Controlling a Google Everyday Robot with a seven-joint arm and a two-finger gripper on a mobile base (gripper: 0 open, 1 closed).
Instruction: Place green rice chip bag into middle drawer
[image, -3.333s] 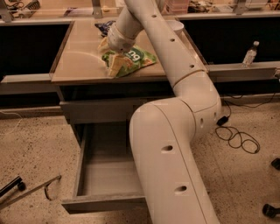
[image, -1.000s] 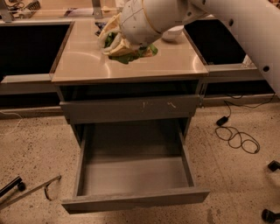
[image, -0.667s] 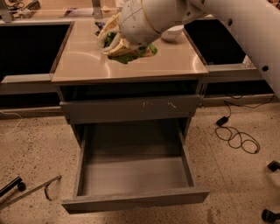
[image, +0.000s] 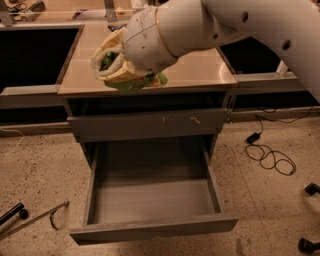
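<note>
My gripper (image: 109, 62) is shut on the green rice chip bag (image: 131, 84) and holds it above the front left part of the cabinet top (image: 200, 70). The bag is crumpled between the pale fingers (image: 107, 49), and only green bits of it show, inside the fingers and below them. The middle drawer (image: 152, 200) is pulled wide open below, grey, deep and with nothing in it. The gripper is above and behind the drawer's opening.
The top drawer (image: 150, 124), with pale scratch marks on its front, is shut. A black cable (image: 267, 152) lies on the speckled floor at the right. A metal bar (image: 35, 220) and a black caster (image: 14, 212) lie at the lower left. Chair casters (image: 309, 220) stand at the far right.
The arm has carried the bag from the back of the cabinet top up and forward toward its front edge. The drawer stays open.
</note>
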